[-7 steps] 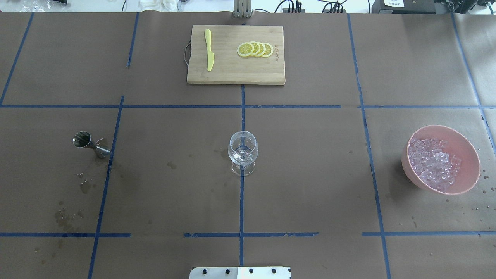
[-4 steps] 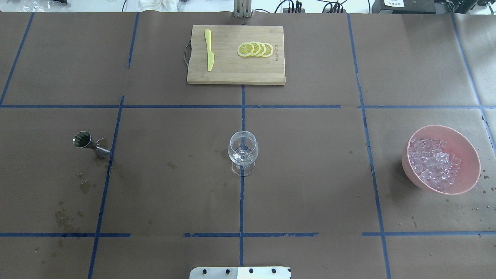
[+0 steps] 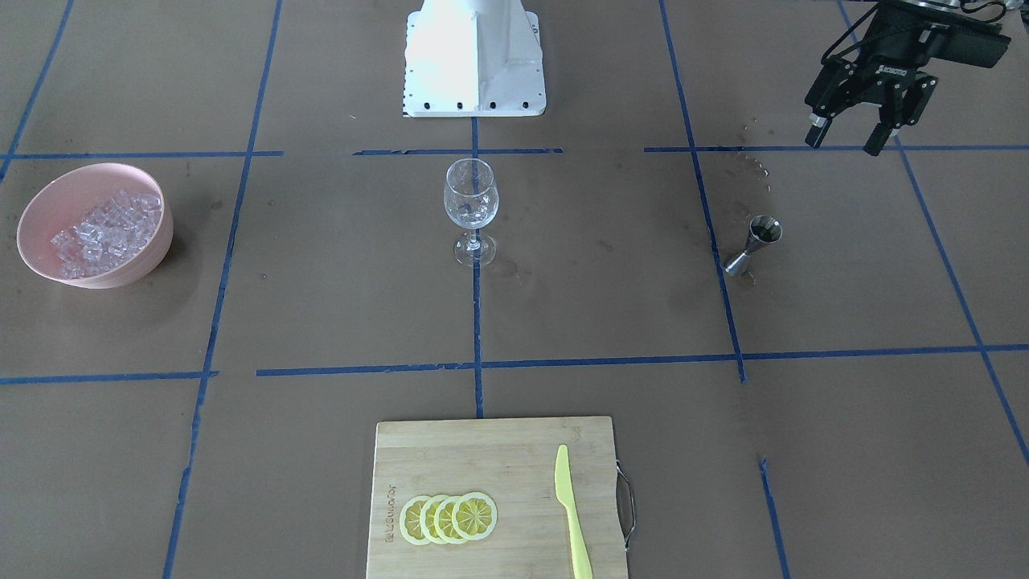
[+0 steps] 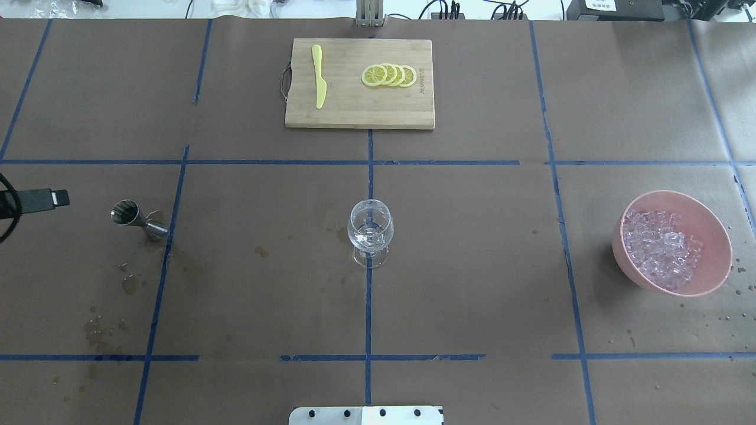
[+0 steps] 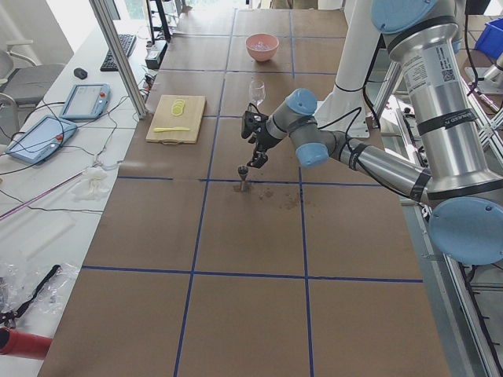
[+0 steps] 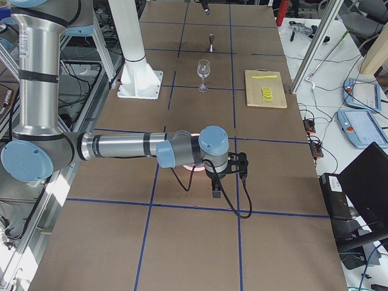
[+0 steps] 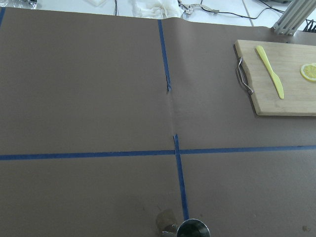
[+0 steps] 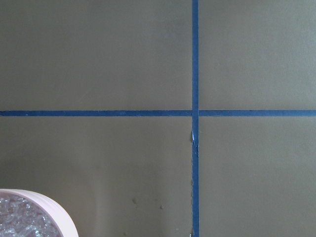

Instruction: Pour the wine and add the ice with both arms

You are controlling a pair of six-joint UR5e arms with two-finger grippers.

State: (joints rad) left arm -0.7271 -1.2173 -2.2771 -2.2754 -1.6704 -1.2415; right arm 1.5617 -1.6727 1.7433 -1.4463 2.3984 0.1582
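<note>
We see the ice point(image 4: 661, 248) piled in a pink bowl point(image 4: 719, 231) at the robot's right end of the table point(image 4: 472, 283). The right gripper point(image 6: 221, 182) hangs in the air close to that bowl, and its arm hides most of the bowl in the right side view. The camera on that wrist shows the bowl's rim and a bit of ice down in its bottom left corner. It does not touch the ice. We see this gripper only from the side, so we cannot tell if its fingers are apart or together.

The left gripper point(image 3: 846, 138) is at the other end of the table, well apart from the ice. Its two fingers are wide apart and hold nothing. It hangs in the air near a small metal cup point(image 3: 756, 240) and does not touch it. The cup stands upright.

A glass point(image 4: 370, 227) stands upright in the middle, between the cup and the bowl. On the far side lies a board point(image 4: 360, 112) with a yellow knife point(image 4: 319, 77) and lemon slices point(image 4: 390, 75) on it.
</note>
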